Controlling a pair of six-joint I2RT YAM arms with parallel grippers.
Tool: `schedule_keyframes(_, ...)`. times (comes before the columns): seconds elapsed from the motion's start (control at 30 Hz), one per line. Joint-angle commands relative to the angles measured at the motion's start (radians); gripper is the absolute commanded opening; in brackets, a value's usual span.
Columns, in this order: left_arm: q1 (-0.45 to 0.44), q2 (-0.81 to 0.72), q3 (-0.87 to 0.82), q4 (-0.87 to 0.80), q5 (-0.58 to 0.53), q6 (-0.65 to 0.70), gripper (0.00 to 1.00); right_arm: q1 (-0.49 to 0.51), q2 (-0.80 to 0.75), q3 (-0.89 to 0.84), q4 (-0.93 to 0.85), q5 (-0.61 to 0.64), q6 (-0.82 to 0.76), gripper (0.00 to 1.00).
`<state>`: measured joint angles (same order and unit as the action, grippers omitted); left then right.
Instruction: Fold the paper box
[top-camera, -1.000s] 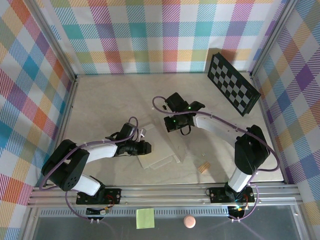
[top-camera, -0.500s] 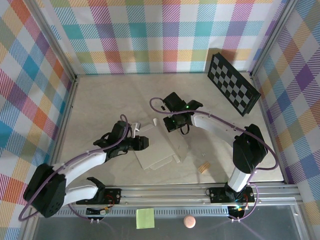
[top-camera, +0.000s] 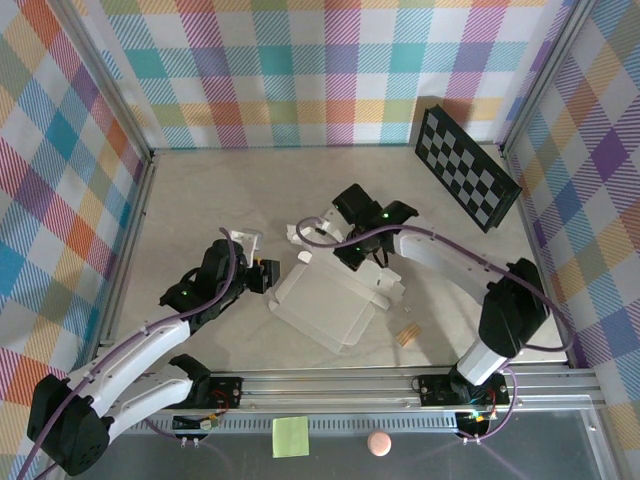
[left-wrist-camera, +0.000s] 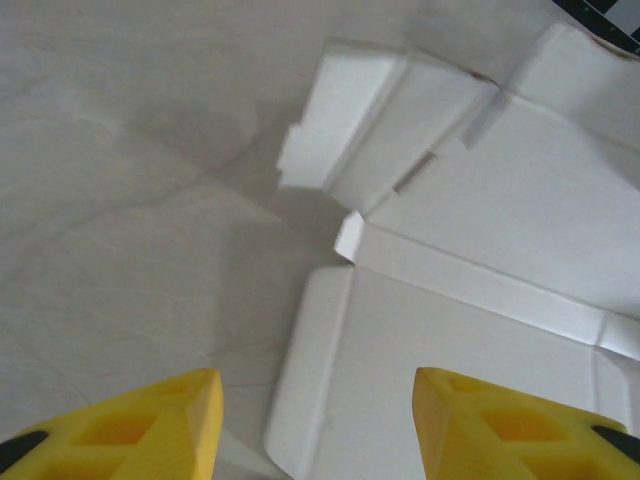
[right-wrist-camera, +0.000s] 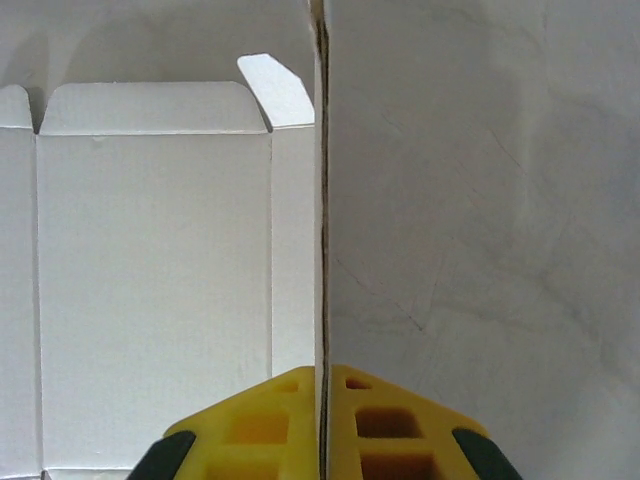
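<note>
Left pincer (top-camera: 266, 277) backed off paper box (top-camera: 325, 300) edge.

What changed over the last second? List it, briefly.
The left pincer opened and drew back left, off the paper box. The right pincer, shut on a panel's edge, turned the sheet. The checkerboard panel and sticky note stayed put.
</note>
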<state>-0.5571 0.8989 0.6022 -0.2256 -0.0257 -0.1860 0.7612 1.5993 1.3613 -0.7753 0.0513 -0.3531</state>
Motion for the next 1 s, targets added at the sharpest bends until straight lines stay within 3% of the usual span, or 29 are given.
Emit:
schedule_keyframes(0.0,-0.006,-0.044,-0.046,0.098,-0.022,0.089,0.54,0.007,-0.085,-0.048,0.023,-0.098,-0.198,0.0)
schedule_keyframes(0.3,-0.009,-0.071,-0.196,0.393,0.145,0.205,0.64,0.007,-0.143,-0.068,-0.001,-0.169,-0.304,0.0)
schedule_keyframes(0.57,-0.009,-0.119,-0.267,0.49,0.129,0.239,0.65,0.007,-0.158,-0.067,-0.045,-0.235,-0.343,0.0)
schedule_keyframes(0.77,-0.009,-0.12,-0.274,0.518,0.178,0.269,0.55,0.007,-0.173,-0.071,-0.051,-0.293,-0.341,0.0)
schedule_keyframes(0.97,-0.009,-0.106,-0.266,0.525,0.228,0.272,0.3,0.007,-0.161,-0.065,-0.033,-0.266,-0.294,0.0)
